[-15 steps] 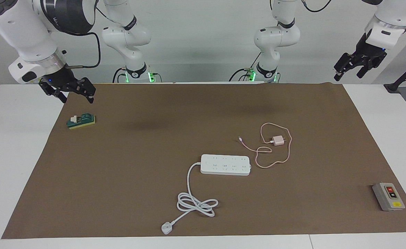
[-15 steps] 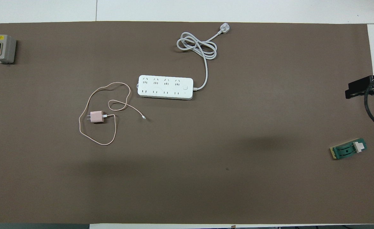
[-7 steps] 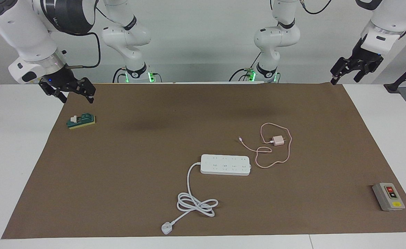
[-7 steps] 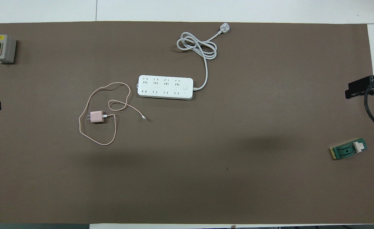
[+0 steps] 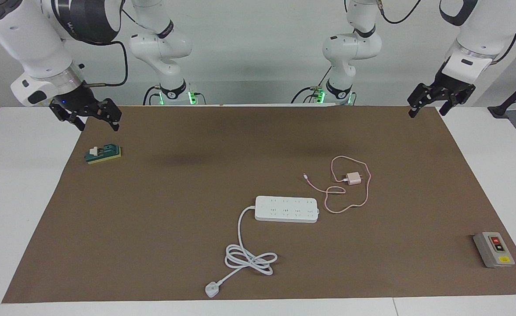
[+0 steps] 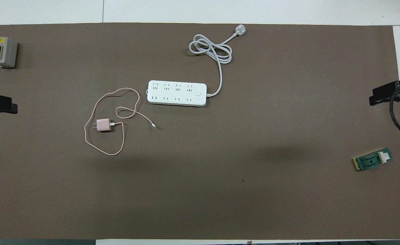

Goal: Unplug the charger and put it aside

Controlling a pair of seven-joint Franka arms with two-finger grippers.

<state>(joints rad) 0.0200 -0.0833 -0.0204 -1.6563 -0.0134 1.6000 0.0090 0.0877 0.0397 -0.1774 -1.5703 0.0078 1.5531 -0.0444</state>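
Observation:
The pale pink charger [image 5: 352, 178] lies on the brown mat, out of any socket, its prongs pointing toward the left arm's end. Its thin pink cable [image 5: 345, 206] loops around it. It also shows in the overhead view [image 6: 104, 125]. The white power strip [image 5: 286, 209] lies beside it, a little farther from the robots, with all sockets bare. My left gripper [image 5: 427, 109] is open and empty in the air over the mat's edge at the left arm's end. My right gripper [image 5: 98, 125] is open and empty over the mat's edge at the right arm's end, where that arm waits.
The strip's thick white cord [image 5: 249, 256] coils toward the table's edge farthest from the robots and ends in a white plug [image 5: 211, 289]. A grey switch box [image 5: 494, 249] stands at the left arm's end. A green block [image 5: 103, 153] lies below my right gripper.
My left gripper has moved in from beyond the table's end to over the mat's edge and has come lower. The right arm, charger and strip have not moved.

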